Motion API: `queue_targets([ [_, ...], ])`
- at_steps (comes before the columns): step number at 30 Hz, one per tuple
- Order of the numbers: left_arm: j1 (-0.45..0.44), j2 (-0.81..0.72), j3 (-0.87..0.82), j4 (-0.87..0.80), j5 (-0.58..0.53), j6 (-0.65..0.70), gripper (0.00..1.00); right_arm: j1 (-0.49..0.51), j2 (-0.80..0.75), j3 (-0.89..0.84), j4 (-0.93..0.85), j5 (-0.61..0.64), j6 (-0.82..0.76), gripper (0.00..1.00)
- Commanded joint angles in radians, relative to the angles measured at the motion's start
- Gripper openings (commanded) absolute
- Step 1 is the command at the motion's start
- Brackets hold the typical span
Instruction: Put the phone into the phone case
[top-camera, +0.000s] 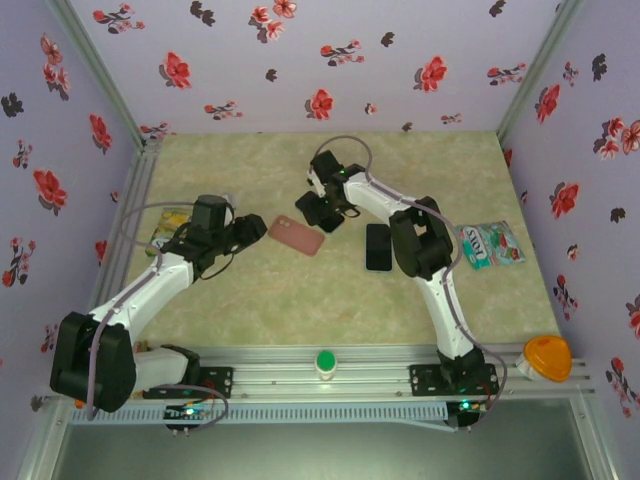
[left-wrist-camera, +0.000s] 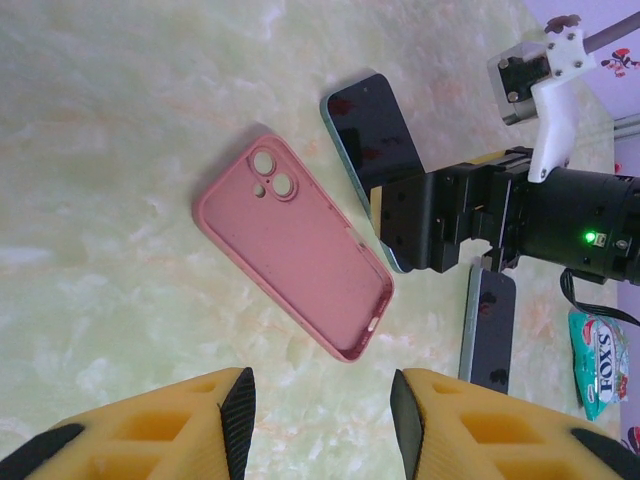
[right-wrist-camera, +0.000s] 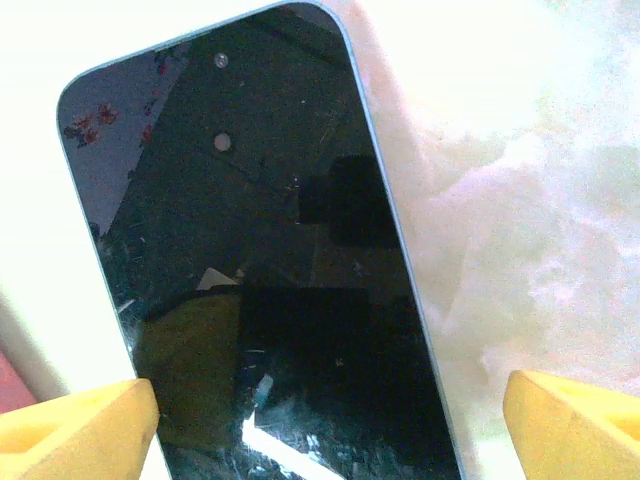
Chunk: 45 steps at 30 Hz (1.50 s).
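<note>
Hovering over the table, my left gripper (left-wrist-camera: 322, 400) has its two yellow fingers (left-wrist-camera: 150, 425) standing apart with bare marbled table (left-wrist-camera: 120, 150) between them, so it is open and carrying nothing. Just ahead of it lies the pink phone case (left-wrist-camera: 290, 245), flat on the table, camera cut-outs at the far-left end, and as far as I can tell its hollow side faces up. Nothing sits in it. The phone (left-wrist-camera: 372, 125), dark screen up with a pale blue edge, lies just beside the case on the far side, apart from it and roughly along its long side. My right gripper (left-wrist-camera: 430, 220) is down over the phone's near end and covers that part from the left wrist camera. From the right wrist, the phone (right-wrist-camera: 270, 280) lies between my yellow fingertips (right-wrist-camera: 75, 430); the left one sits close against its edge, the right one stands clear of it, so the jaws are spread wider than the phone and are not pinching it. The phone's bottom end runs off the frame there, and glare washes out the table to its left. From above, the right gripper (top-camera: 325, 212) hides most of the phone, beside the case (top-camera: 297, 235). A second dark phone (left-wrist-camera: 490, 325) lies nearer, its far end beside my right arm. A Fox's candy packet (left-wrist-camera: 600, 360) lies off to the right.
</note>
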Motion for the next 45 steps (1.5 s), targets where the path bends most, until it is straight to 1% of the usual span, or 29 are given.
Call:
queue_targets([
  [1,0.009,-0.018,-0.005,0.003,-0.01,-0.003,0.45,0.011,0.036,0.049,-0.042,0.012,-0.034,0.91],
  [6,0.009,-0.027,-0.013,0.001,-0.015,-0.005,0.45,0.014,0.061,0.084,-0.058,-0.001,-0.041,0.92],
  [22,0.009,-0.045,-0.02,-0.009,-0.024,-0.004,0.45,0.023,0.082,0.106,-0.066,-0.034,-0.055,0.94],
  [31,0.009,-0.05,-0.02,-0.015,-0.027,-0.004,0.45,0.022,0.104,0.114,-0.063,-0.028,-0.07,0.9],
  [36,0.009,-0.046,-0.019,-0.014,-0.028,-0.003,0.45,0.022,0.108,0.128,-0.062,-0.026,-0.091,0.93],
  [45,0.008,-0.042,-0.019,-0.012,-0.028,-0.004,0.45,0.023,0.139,0.178,-0.091,-0.016,-0.123,0.95],
])
